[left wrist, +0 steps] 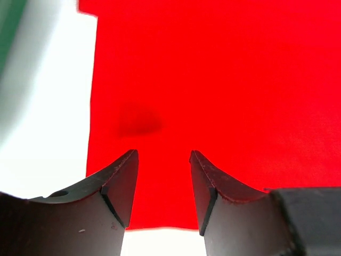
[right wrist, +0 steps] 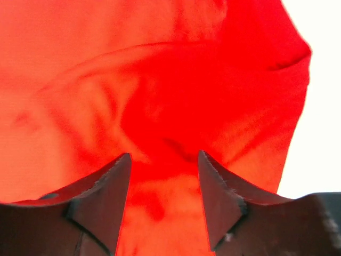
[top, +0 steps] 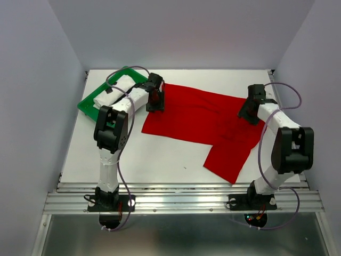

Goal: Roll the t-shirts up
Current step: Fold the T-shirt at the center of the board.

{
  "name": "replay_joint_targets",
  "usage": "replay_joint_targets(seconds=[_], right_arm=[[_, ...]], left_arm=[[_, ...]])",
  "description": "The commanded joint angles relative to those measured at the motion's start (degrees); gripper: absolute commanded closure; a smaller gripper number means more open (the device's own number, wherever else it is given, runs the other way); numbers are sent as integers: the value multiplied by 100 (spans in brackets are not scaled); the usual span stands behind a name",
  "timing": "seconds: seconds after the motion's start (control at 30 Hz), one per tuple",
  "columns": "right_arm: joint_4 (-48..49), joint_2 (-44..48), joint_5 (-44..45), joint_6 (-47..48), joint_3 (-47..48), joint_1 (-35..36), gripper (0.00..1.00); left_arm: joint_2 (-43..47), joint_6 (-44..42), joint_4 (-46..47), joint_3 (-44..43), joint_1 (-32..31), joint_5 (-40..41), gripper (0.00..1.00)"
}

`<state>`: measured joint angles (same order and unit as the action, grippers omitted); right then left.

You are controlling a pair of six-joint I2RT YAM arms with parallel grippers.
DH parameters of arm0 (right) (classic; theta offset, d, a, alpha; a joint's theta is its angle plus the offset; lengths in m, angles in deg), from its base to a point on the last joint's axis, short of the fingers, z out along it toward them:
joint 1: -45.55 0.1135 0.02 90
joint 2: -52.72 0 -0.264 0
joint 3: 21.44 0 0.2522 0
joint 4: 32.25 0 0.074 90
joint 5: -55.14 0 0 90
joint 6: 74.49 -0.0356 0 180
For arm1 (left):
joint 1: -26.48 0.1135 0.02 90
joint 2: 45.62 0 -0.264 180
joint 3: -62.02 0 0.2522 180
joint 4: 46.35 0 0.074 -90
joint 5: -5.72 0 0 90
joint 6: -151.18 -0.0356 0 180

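— So, where does your bright red soft-cloth t-shirt (top: 202, 117) lie, and which way does it run?

— Spread flat on the white table (top: 160, 160), its long axis left to right; one part turns toward the near edge at the right.

— And your claws?

— Left gripper (left wrist: 163, 154): fingers apart above the shirt's left edge. Right gripper (right wrist: 163, 156): fingers apart over rumpled cloth at the right end. Rolled white cloth t-shirt (top: 114, 88): in the green plastic tray (top: 88, 104), far left.
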<state>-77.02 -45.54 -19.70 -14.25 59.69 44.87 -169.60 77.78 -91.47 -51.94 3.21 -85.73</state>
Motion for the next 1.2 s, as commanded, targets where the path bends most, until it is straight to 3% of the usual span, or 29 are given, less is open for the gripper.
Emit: replay_joint_targets(seconds=[0.0,0.23,0.43,1.07,1.1,1.13,1.17], right_arm=[[-300,1306,-258,32,-162,-28,39],[-670,2634,-970,-48,-1102,33,29],[-977,3058,-1260,-109,-1297,139,27],[-1733,3533,-1068,-812,-1631,903,25],[-1838,3533,-1041,-943,-1605,1156,25],[-1865,3533,-1041,-944,-1605,1159,25],[-1892,3550,-1085,-1005,-1709,1446,25]], left_arm=[[1655,18,67,807,-47,84,45],[2844,545,586,3012,322,602,47],[3064,1011,1121,3849,674,638,47],[2309,1460,1711,4132,622,172,46],[2221,1495,1816,4114,595,-28,59],[2221,1495,1817,4088,569,-30,59],[2212,1495,1826,4062,551,-48,66]])
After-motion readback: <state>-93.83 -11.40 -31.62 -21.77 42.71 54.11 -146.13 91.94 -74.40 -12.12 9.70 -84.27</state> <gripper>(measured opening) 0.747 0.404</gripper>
